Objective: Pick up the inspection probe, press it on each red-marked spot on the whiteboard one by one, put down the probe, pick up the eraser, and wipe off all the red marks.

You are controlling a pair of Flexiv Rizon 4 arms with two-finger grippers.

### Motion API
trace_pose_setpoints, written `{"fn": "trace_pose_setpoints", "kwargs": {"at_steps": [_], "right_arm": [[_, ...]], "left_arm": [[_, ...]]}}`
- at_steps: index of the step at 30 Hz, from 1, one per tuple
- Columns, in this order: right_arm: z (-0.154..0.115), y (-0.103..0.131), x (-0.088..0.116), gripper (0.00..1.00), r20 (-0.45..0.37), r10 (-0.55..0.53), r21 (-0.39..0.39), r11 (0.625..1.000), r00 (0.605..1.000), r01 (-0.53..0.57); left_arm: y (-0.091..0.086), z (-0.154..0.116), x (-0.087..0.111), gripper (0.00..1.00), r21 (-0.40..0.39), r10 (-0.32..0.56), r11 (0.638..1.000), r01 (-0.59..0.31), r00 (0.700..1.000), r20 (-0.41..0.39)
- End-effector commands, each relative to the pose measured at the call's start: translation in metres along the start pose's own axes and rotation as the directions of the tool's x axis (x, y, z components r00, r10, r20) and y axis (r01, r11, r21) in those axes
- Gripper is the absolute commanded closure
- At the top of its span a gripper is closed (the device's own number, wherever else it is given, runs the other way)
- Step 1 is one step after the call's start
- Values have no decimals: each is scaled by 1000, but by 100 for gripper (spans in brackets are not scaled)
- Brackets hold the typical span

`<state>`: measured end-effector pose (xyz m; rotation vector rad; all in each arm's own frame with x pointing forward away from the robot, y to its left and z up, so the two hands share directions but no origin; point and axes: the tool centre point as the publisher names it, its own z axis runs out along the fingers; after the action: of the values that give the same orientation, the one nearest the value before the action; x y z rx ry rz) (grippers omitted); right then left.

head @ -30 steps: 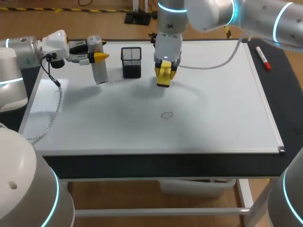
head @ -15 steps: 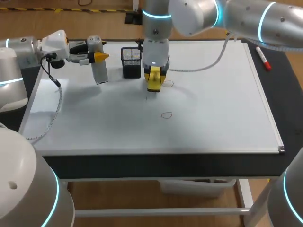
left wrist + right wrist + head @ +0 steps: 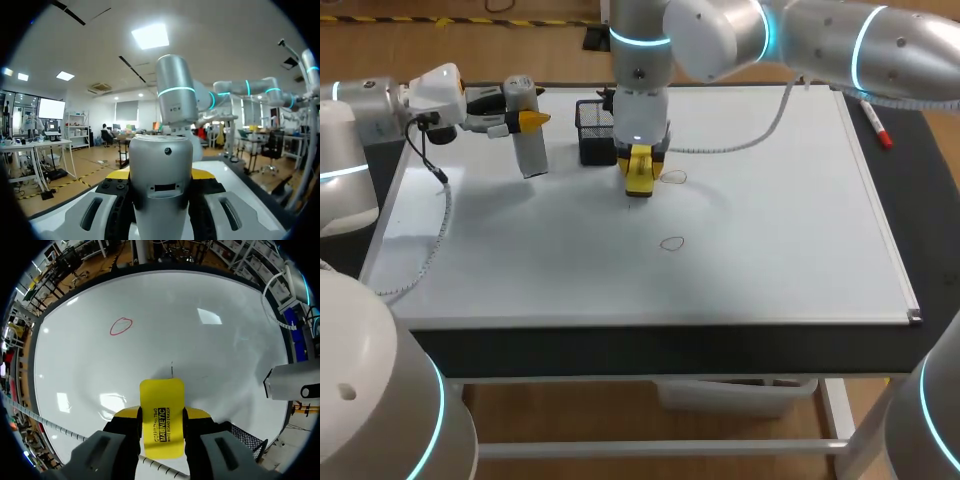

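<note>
Nearest you on the desk (image 3: 650,345) lies one whiteboard (image 3: 790,250). It carries two ringed marks. The nearer one (image 3: 671,243) sits alone toward the middle of the board, and in the right wrist view it shows as a red oval ahead of the fingers. The second mark (image 3: 675,178) lies farther back, just beside the eraser.

You have one eraser (image 3: 639,186). It is a flat yellow slab with rounded corners and black print on its face. Your right fingers (image 3: 639,170) pinch it from both sides, with its free end pointing down at the board by a small dark tick. I cannot tell whether it touches the surface.

Behind it and to the left stands one black mesh pen holder (image 3: 597,132), just beside the right arm's wrist.

You also have one inspection probe (image 3: 529,152). It is a pale silver-grey cylinder with a rounded top, a small dark dot and a slot on its side. Your left fingers (image 3: 523,118) clamp it near its upper end, holding it roughly upright and slightly tilted over the far left part of the board. Whether its lower end touches the board is unclear.

Farthest right, one red-capped marker (image 3: 876,122) lies on the dark desk just off the board's edge.
</note>
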<state>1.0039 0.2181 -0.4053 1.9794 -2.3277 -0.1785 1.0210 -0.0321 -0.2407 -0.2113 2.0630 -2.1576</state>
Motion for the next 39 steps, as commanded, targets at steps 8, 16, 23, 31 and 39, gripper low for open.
{"fn": "trace_pose_setpoints", "kwargs": {"at_steps": [8,16,23,31,39], "right_arm": [[5,-6,11,100,7,3,-8,1000,1000,-3],[12,-8,19,100,-1,20,-26,999,1000,-20],[13,-10,29,100,-13,39,-31,999,999,-40],[13,-14,43,100,-11,76,-28,997,997,-76],[15,-14,62,100,-17,121,-32,992,992,-122]], "left_arm": [[-2,-1,0,100,-3,-1,1000,1,1000,-2],[-2,-1,0,100,-3,-1,1000,1,1000,-2],[-2,-1,0,100,-3,-1,1000,1,1000,-2],[-2,-1,0,100,-3,-1,1000,1,1000,-2],[-2,-1,0,100,-3,-1,1000,1,1000,-2]]}}
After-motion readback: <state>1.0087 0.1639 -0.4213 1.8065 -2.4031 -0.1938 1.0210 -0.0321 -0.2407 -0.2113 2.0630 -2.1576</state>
